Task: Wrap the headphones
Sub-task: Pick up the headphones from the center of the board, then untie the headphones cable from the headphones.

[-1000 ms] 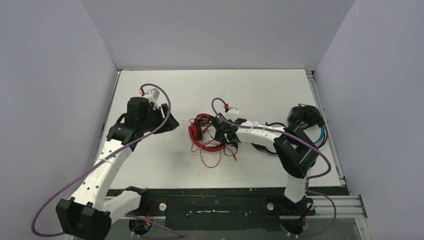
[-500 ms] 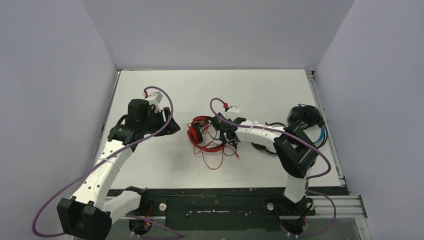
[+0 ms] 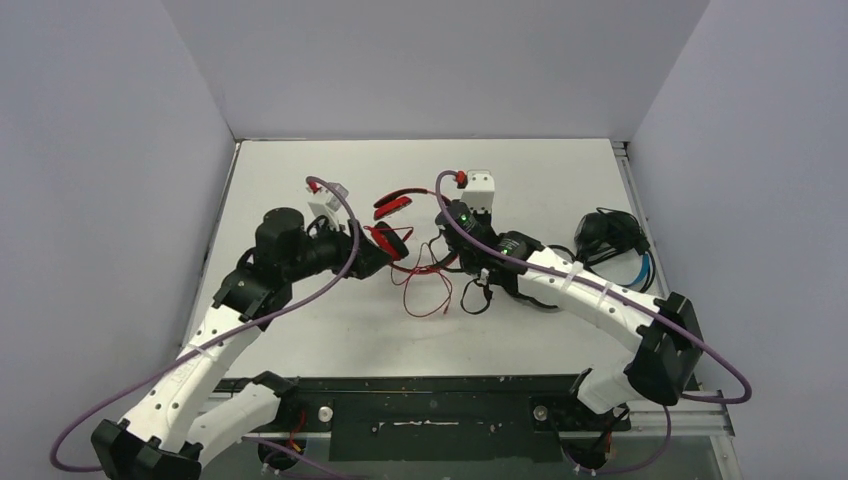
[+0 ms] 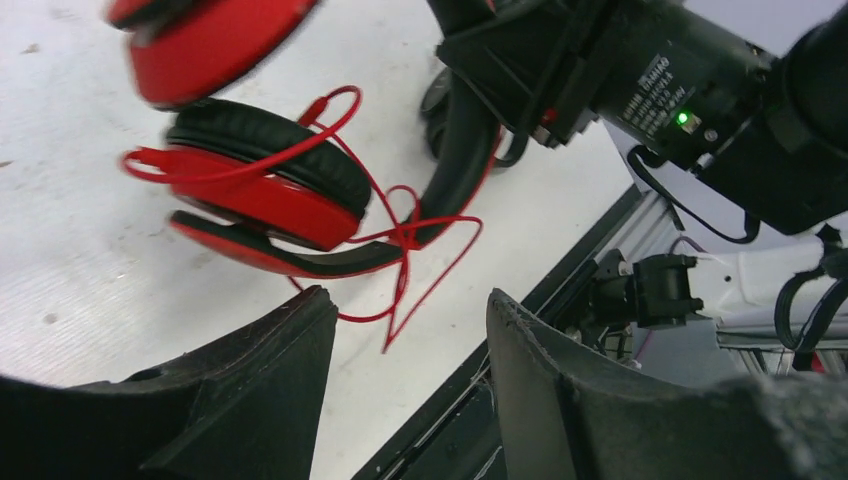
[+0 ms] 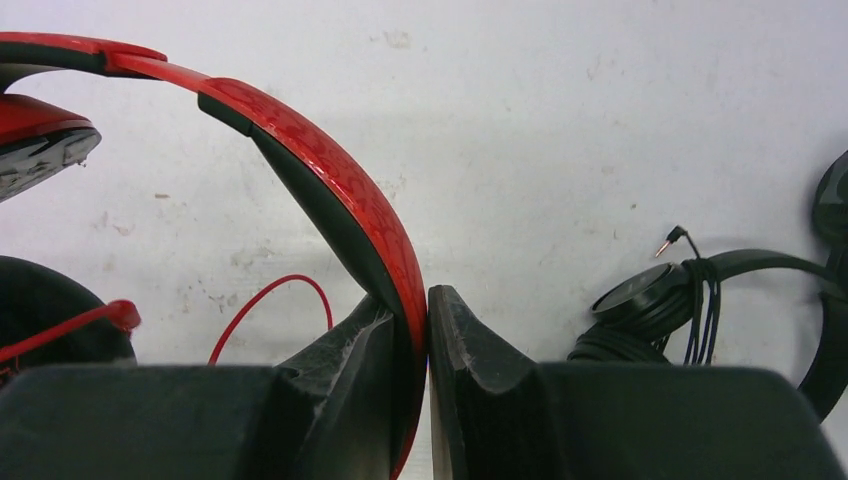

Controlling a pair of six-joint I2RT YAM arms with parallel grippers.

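The red headphones (image 3: 390, 224) hang lifted above the table centre, their red cord (image 3: 424, 292) trailing down onto the surface. My right gripper (image 5: 418, 296) is shut on the red headband (image 5: 330, 170), pinched between both fingers. My left gripper (image 4: 405, 300) stands open just left of the red ear cups (image 4: 265, 185), with nothing between its fingers. In the top view the left gripper (image 3: 377, 257) sits close beside the lower cup. All-black headphones (image 5: 655, 298) with a coiled cable lie to the right, partly under the right arm. The blue-banded headphones (image 3: 617, 243) rest at the far right.
The right arm (image 3: 590, 295) stretches diagonally across the right half of the table. A black rail (image 3: 450, 385) runs along the near edge. Grey walls close in the back and both sides.
My right gripper shut on the red headband and lifted the headphones up and toward the back. The left arm swung right toward the ear cups. The red cord was dragged along.
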